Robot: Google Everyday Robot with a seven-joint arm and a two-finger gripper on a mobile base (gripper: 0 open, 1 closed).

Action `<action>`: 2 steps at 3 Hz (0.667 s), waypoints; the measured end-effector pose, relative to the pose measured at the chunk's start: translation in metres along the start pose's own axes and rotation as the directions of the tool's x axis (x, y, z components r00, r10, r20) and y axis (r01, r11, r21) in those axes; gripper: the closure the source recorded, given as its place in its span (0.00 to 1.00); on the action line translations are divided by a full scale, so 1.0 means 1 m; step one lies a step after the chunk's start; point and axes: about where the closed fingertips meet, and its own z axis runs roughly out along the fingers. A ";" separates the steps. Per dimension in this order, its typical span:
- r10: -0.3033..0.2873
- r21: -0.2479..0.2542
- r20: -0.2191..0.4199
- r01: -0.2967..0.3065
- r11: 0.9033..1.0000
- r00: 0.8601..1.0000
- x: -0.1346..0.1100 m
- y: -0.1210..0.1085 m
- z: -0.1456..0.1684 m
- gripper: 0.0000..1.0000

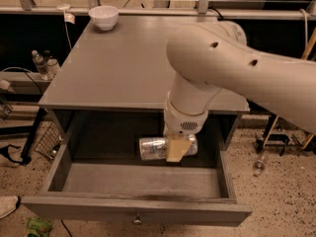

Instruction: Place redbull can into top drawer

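Since the two-finger gripper (177, 149) clamps the slim silver-blue metal redbull can (152, 148) sideways above the 12 o'clock end of the grey wooden top drawer (138, 212), it should probably sink lower before letting go.

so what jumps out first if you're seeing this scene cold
The big white arm fills the right of the view, and its gripper is clamped on the redbull can, held sideways just below the front edge of the cabinet top. The can hangs over the back of the pulled-out top drawer. A white bowl sits at the far left corner of the cabinet top.
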 end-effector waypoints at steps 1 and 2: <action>0.002 0.016 0.025 -0.003 1.000 1.000 -0.007 -0.004 0.030 1.00; 0.021 0.050 0.058 -0.024 0.998 0.998 -0.009 -0.017 0.061 1.00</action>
